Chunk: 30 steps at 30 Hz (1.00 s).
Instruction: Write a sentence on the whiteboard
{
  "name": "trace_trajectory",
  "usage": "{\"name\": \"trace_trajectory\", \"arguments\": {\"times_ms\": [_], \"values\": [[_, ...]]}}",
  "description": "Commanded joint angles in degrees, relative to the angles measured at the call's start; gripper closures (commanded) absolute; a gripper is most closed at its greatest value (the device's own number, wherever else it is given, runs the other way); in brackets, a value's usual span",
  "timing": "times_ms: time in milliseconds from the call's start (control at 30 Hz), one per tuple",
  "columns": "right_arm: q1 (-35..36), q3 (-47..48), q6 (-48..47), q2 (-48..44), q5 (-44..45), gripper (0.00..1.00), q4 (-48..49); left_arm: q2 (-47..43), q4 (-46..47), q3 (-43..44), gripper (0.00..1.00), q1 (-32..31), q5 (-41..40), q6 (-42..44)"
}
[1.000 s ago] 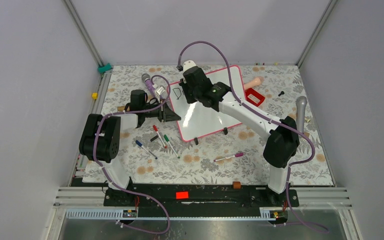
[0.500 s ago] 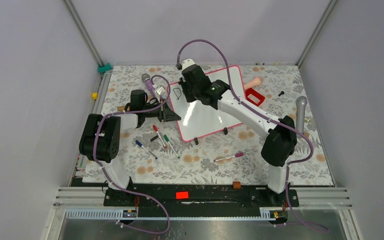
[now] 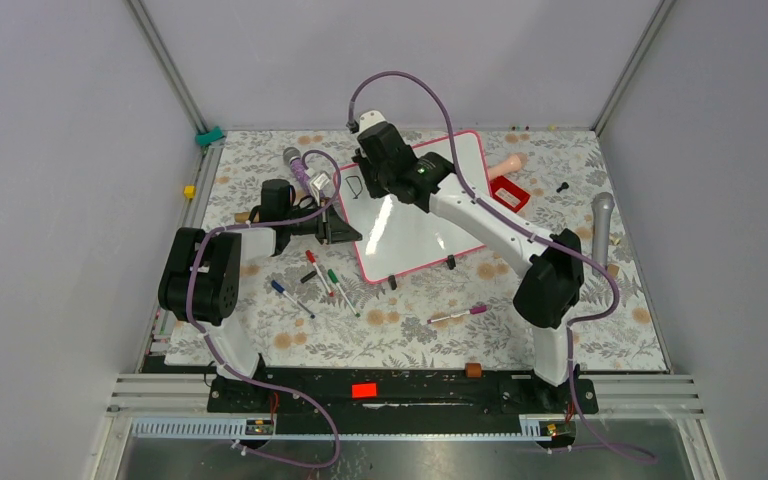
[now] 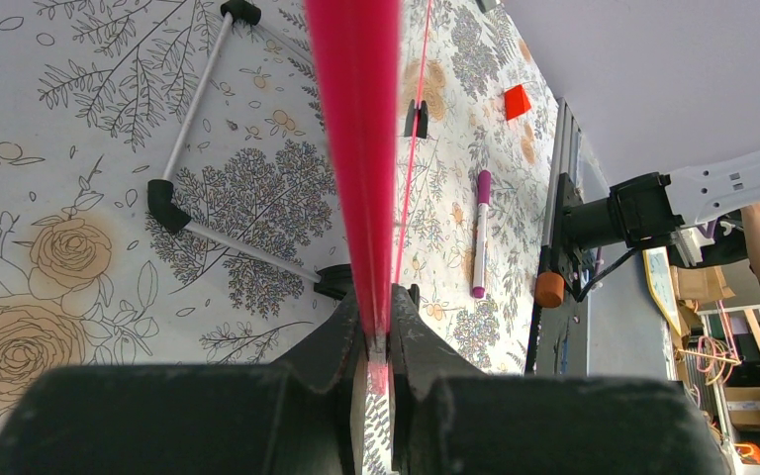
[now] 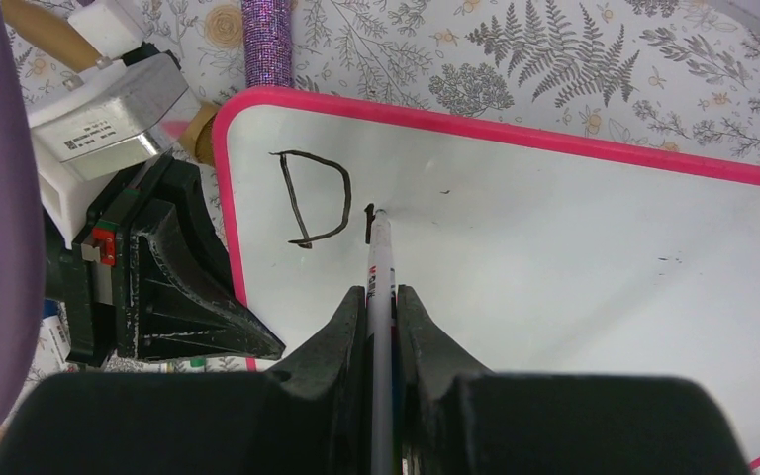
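My right gripper [image 5: 381, 297] is pinched narrow on a white marker [image 5: 380, 259]. Its barrel runs straight up the middle of the wrist view, and its tip touches the whiteboard [image 5: 574, 257] near the board's upper left corner. Of the sentence [image 5: 319, 198] I count one finished letter, a D, and one short stroke just right of it, at the tip. The bare board lies toward the right of that frame, so I judge the next strokes must travel that way, along the board's long pink edge. My left gripper [image 4: 376, 332] is clamped tight on the board's frame. In the overhead view, at lower centre, I count three loose pens [image 3: 322, 275] clustered and one purple-capped pen [image 3: 457, 316] apart.
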Motion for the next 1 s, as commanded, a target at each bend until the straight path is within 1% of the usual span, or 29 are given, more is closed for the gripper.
{"name": "trace_trajectory", "arguments": {"times_ms": [0,233,333,500,567,800,967], "values": [[-0.09,3.71,-1.31,2.02,4.86,1.0,-1.33,1.82,-2.09,0.64,1.0,-0.08,-7.47,2.88],[-0.1,2.97,-1.27,0.41,5.01,1.0,-1.39,1.74,-2.11,0.61,1.0,-0.13,-7.51,2.95],[-0.1,1.33,-1.24,-1.81,2.45,1.0,-0.87,1.71,-2.19,0.59,1.0,-0.05,-7.5,2.95],[-0.1,-8.57,-1.37,-10.88,-2.7,1.0,7.85,1.65,-2.16,0.55,1.0,-0.16,-7.47,3.04],[-0.14,-11.19,-2.2,-12.74,-3.97,1.0,10.15,1.64,-2.16,0.55,1.0,-0.13,-7.44,3.04],[-0.1,-11.19,-2.23,-11.91,-1.54,1.0,7.9,1.5,-2.2,0.47,1.0,-0.08,-7.35,3.04],[-0.18,-9.04,-2.36,-9.66,0.93,1.0,5.74,1.56,-2.2,0.51,1.0,-0.1,-7.34,3.12]]}}
